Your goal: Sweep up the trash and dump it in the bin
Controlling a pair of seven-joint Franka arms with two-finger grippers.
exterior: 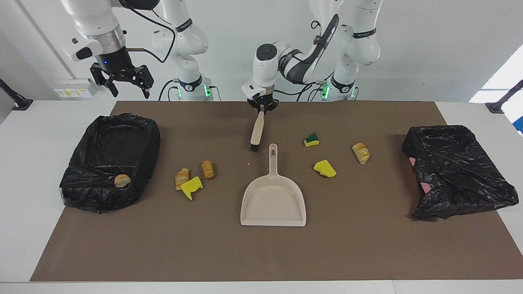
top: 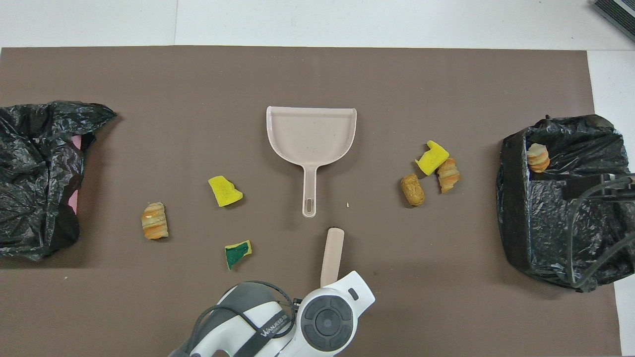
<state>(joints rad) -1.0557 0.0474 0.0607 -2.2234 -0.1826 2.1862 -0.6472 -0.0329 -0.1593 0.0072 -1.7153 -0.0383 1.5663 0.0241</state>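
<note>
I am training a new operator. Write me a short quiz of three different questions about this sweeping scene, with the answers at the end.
1. True or false: the left gripper is shut on the brush handle.
2. Which is nearer to the robots: the dustpan pan or its handle?
3. How many pieces of trash lie loose on the brown mat, outside the bins?
   A. four
   B. six
   C. eight

Key
1. True. The right gripper waits open above the bin at the right arm's end.
2. The handle; it points toward the brush.
3. B: three yellow sponge chunks, one with a green face, and three bread rolls. A fourth roll is already in that bin.
</note>
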